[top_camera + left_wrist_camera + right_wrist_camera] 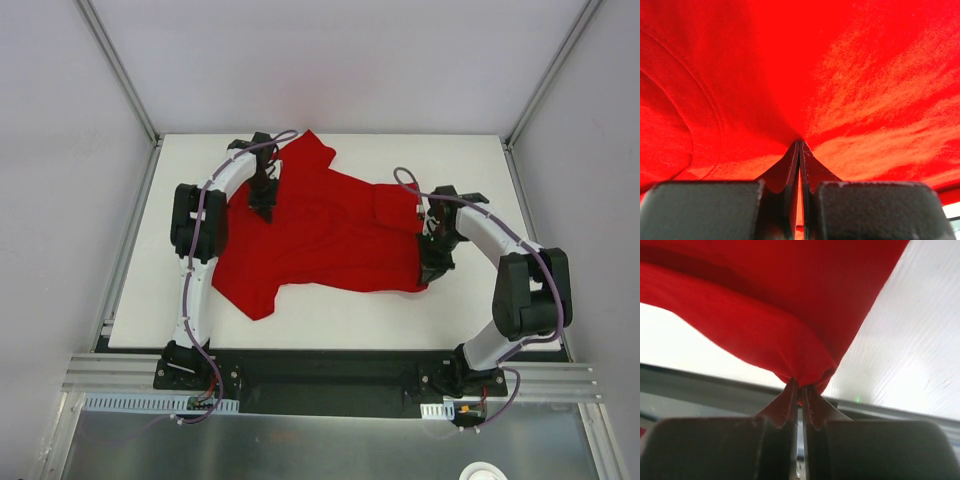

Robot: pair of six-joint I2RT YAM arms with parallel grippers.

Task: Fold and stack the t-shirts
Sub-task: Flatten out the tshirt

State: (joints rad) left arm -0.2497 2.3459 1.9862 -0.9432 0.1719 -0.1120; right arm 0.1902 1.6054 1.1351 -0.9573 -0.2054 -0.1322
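Observation:
One red t-shirt (pixel 320 235) lies spread and rumpled across the middle of the white table (pixel 330 320). My left gripper (pixel 262 208) sits over the shirt's far-left part, shut on a pinch of red fabric (pixel 805 90) that fills the left wrist view above the closed jaws (pixel 800 144). My right gripper (pixel 432 262) is at the shirt's right edge, shut on a gathered fold of the t-shirt (pixel 790 315); its tips (pixel 801 386) meet on the cloth, which hangs bunched above them.
Grey walls with metal corner posts (pixel 125 80) enclose the table on three sides. Both arm bases stand on the black rail (pixel 330 375) at the near edge. A strip of bare table runs in front of the shirt.

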